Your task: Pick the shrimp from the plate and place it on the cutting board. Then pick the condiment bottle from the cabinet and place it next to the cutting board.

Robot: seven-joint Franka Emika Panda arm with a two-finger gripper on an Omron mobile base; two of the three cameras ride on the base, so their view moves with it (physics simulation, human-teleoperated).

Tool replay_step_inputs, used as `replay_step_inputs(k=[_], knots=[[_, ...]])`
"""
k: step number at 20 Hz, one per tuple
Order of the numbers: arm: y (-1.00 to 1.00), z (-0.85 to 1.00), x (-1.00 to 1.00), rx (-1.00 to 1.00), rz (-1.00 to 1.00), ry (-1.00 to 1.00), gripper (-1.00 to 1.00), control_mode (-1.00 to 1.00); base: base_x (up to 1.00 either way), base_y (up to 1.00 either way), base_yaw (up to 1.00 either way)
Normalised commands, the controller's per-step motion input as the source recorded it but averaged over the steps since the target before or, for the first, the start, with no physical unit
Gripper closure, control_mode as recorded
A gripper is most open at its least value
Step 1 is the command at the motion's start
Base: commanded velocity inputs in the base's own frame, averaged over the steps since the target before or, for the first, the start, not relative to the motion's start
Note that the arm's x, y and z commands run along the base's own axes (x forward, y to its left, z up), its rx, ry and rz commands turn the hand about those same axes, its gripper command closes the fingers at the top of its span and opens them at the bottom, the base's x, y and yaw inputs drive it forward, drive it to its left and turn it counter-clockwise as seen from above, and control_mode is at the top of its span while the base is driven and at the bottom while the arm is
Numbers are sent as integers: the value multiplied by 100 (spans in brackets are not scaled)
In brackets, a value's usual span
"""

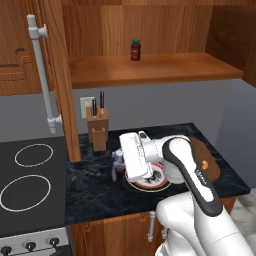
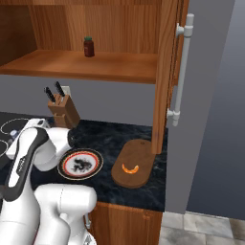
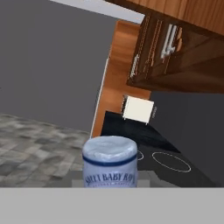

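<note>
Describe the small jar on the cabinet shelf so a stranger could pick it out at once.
Start at the brown wooden wall cabinet above the dark counter, and look along its open shelf. Near the back stands a slim dark reddish-brown jar with a green lid, the lone item there; the knife block sits lower, down on the counter.

Even, soft rendered light with no glare fills all views, the cabinet (image 1: 150, 67) shelf casting a dim shade on the grey wall beneath it, edges a little coarse and pixelated, and nothing blurred or bent near the borders.
</note>
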Motion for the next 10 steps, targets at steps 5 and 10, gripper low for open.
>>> replay_step_inputs(k=[5, 10], knots=[[7, -82, 0, 8, 0, 0, 100, -100, 0, 0, 0], [0, -80, 0, 15, 0, 0, 100, -100, 0, 0, 0]])
